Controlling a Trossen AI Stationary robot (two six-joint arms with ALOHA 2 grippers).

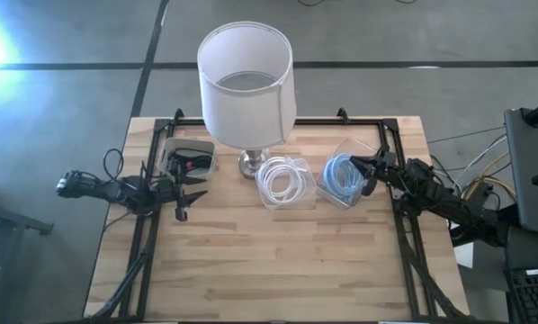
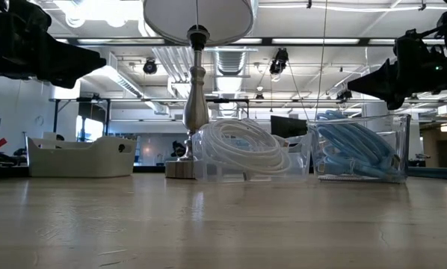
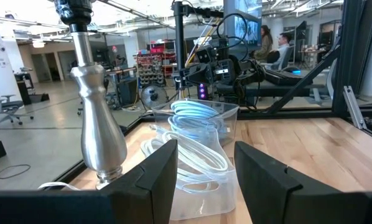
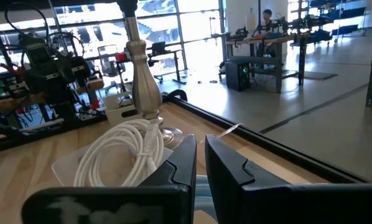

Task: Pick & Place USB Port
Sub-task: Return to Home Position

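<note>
Light blue USB cables [image 1: 343, 174]: coiled, lying inside the right transparent bin [image 1: 357, 147] at the back right of the wooden table [image 1: 278, 270]; no strand seen trailing over the rim; being a loose coil, they show no single long axis.

My right claw [image 1: 369, 171]: poised at the bin's right edge and clear above its rim, tips aimed toward table centre; fingers [image 4: 183, 155] drawn nearly together with only a slit between, gripping nothing; the coil lies just ahead of and below the tips, so I judge my way home runs straight back toward the table's right side, away from the bin, with nothing to snag so long as I do not dip.

My left claw [image 1: 192, 200]: at the table's left, fingers partly open and empty, pointing across at the bins; well apart from the blue coil; the right arm is plainly the nearer.

Between the two claws: lamp [image 1: 245, 81], white shade on a metal stem, and a second clear bin holding white cables [image 1: 283, 181], just beside the blue one.

White tray [image 1: 174, 147]: behind my left claw; a dark item inside, kind not discernible.

Placement appears finished; only the withdrawal remains.
</note>
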